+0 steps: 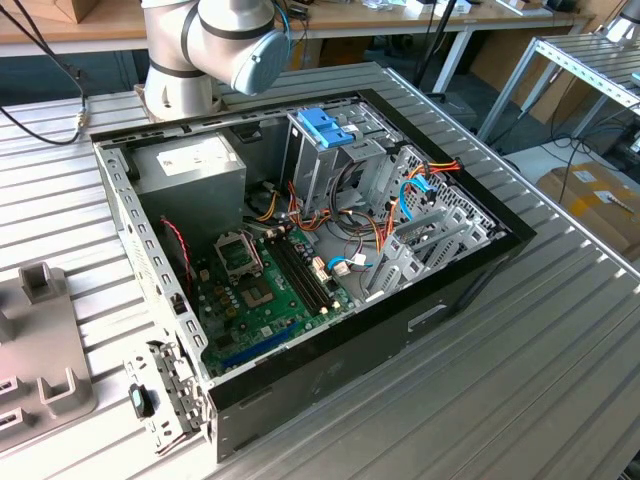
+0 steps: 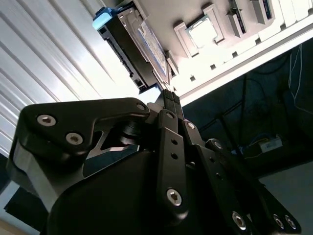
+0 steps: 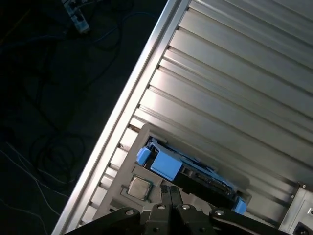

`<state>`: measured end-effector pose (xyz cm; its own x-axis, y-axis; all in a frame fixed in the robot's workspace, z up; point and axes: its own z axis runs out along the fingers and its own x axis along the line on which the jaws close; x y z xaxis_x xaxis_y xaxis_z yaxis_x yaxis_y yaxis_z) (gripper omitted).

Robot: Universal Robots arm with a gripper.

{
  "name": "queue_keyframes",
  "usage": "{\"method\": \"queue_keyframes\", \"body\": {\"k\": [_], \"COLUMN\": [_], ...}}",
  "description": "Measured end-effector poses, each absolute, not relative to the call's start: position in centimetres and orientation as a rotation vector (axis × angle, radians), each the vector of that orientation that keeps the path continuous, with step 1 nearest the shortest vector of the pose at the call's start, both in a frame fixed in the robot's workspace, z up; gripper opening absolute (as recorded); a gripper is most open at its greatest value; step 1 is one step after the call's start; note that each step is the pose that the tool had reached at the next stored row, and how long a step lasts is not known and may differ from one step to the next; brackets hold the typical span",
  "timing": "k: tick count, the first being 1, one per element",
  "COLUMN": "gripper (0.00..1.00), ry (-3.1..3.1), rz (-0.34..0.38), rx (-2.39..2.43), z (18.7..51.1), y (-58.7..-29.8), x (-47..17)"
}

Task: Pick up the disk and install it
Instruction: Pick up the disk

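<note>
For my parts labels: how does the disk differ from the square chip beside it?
The disk stands on edge; the square chip lies flat. The disk is larger and wears a light blue frame; the chip is bare silver. Both sit in the gray holder.

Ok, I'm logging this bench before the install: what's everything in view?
disk: one, silver with light blue rail, on edge in the grey tray
computer case: one, black, open, mid-table
grey tray: one, grey, on the table, exterior view's left of the case
processor chip: one, silvery, in the tray beside the disk
power supply: one, grey, inside the case
motherboard: one, green, case floor
blue bracket: one, blue, atop the drive cage
table: one, silver, slatted
arm: one, grey-white, at the case's far side in the exterior view
gripper: one, black, close by the disk
</note>
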<state>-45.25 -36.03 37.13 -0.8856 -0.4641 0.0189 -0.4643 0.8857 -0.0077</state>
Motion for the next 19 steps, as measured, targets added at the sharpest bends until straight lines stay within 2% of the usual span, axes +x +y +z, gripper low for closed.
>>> {"method": "queue_keyframes", "body": {"k": [19], "gripper": [0.11], "ry": [-2.874], "rz": [0.023], "rx": [1.234], "z": [37.06], "y": [-35.95], "x": [-45.26]}}
